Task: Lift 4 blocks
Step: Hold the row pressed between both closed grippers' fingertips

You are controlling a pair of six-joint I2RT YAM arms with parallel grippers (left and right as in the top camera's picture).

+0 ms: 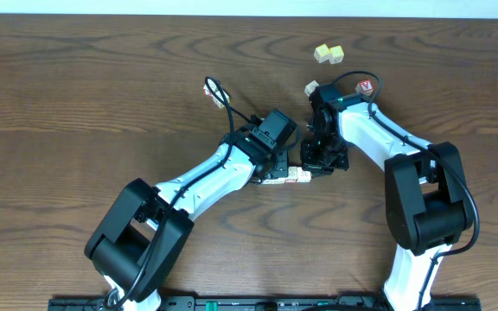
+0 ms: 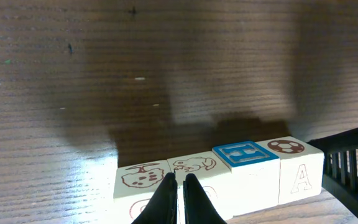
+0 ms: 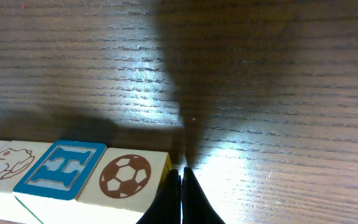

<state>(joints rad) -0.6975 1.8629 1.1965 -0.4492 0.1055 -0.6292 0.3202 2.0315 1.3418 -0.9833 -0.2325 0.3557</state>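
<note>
The wood-grain table carries both arms, which meet near its middle. The left gripper is clenched, fingertips together and holding nothing. Right before its tips lie the four blocks, set edge to edge in one row. The tips sit at the seam between the two blocks at its left; contact cannot be told. Those two bear brown line drawings. To their right come the H block, with a blue framed "H", and the football block, with a brown ball on top and an "A" on its near face. The right gripper is also clenched and empty, its tips just beside the football block's free end. Beyond it lie a red-letter cube, a pale cube and two yellow cubes.
</note>
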